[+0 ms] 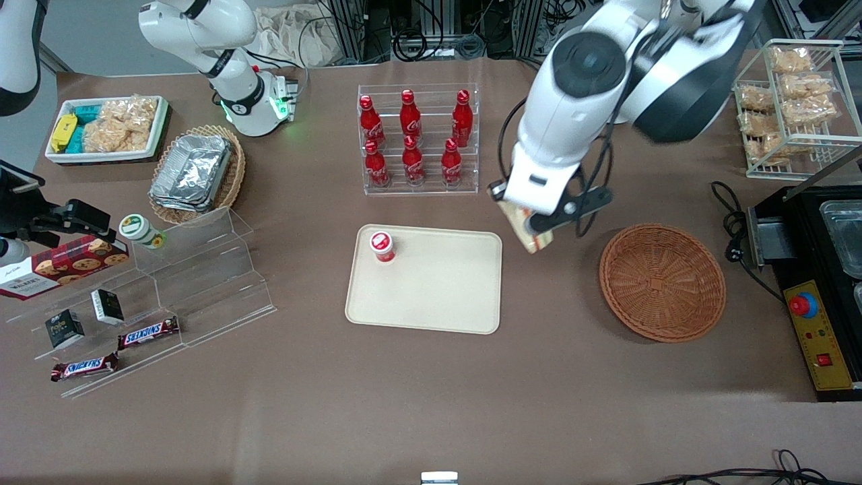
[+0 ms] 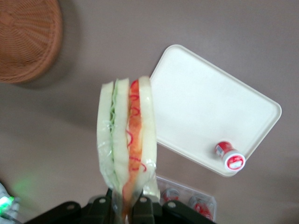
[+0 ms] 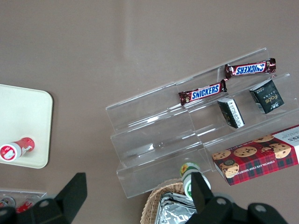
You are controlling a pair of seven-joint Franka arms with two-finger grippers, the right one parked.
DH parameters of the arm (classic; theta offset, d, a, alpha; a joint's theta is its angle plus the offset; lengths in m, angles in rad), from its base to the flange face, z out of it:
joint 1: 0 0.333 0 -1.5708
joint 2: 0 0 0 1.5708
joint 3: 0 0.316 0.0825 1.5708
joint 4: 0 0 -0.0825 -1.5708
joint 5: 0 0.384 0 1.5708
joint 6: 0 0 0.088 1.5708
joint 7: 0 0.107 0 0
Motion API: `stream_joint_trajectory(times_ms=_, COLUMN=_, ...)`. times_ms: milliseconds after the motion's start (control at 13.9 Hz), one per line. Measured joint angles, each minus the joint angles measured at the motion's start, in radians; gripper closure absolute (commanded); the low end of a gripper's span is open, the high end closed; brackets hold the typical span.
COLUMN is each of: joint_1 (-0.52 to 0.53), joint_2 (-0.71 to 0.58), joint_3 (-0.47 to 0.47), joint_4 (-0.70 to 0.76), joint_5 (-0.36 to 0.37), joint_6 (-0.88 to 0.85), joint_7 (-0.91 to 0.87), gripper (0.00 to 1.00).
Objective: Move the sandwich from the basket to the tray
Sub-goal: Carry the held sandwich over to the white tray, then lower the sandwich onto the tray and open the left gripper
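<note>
— While the gripper [image 1: 532, 232] hangs right of centre in the front view, what does it hold?
— The sandwich [image 1: 527, 230], jaws clamped on its narrow end, apparently clear of the table.
— Where exactly?
— Between the tray [image 1: 431, 296] and the basket [image 1: 662, 281], close to the tray's edge. A red-capped bottle [image 1: 382, 246] stands on the tray's upper-left corner

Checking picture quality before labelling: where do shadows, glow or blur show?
Front view: the basket casts a soft shadow on the table; a green light glows on the parked arm's base. Left wrist view: the gripper holding the sandwich looks soft and dark; green glow nearby; the tray is bright.
</note>
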State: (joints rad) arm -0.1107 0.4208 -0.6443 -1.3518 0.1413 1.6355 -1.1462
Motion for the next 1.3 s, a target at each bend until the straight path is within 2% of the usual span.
stream_joint_trajectory(times_ms=144, joint_1=-0.019, joint_2=0.108, joint_3=0.000, joint_4=-0.020, joint_5=0.037, joint_6=0.090, joint_7=-0.047, gripper=1.00)
stream_joint_trajectory(times_ms=433, joint_1=-0.049, joint_2=0.316, joint_3=0.001, joint_4=-0.040, joint_5=0.160, joint_6=0.256, joint_7=-0.121, gripper=1.00)
stream_joint_trajectory(times_ms=722, joint_1=-0.075, joint_2=0.413, joint_3=0.003, joint_4=-0.039, joint_5=0.200, joint_6=0.327, joint_7=-0.139, gripper=0.93)
stream_joint_trajectory(times_ms=794, joint_1=-0.076, joint_2=0.419, joint_3=0.005, joint_4=-0.039, joint_5=0.202, joint_6=0.330, joint_7=-0.139, gripper=0.82)
stream_joint_trajectory(times_ms=866, joint_1=-0.077, joint_2=0.423, joint_3=0.008, joint_4=-0.039, joint_5=0.203, joint_6=0.337, joint_7=-0.139, gripper=0.57)
stream_joint_trajectory(times_ms=938, joint_1=-0.079, joint_2=0.424, joint_3=0.013, joint_4=-0.039, joint_5=0.203, joint_6=0.346, joint_7=-0.139, gripper=0.19)
stream_joint_trajectory(times_ms=1010, joint_1=-0.080, joint_2=0.424, joint_3=0.017, joint_4=-0.039, joint_5=0.203, joint_6=0.353, joint_7=-0.139, gripper=0.03)
stream_joint_trajectory(times_ms=1082, joint_1=-0.080, joint_2=0.424, joint_3=0.019, joint_4=-0.039, joint_5=0.203, joint_6=0.356, joint_7=-0.139, gripper=0.00)
stream_joint_trajectory(times_ms=1299, joint_1=-0.080, joint_2=0.420, joint_3=0.019, joint_4=-0.023, joint_5=0.203, joint_6=0.357, joint_7=-0.172, gripper=0.00)
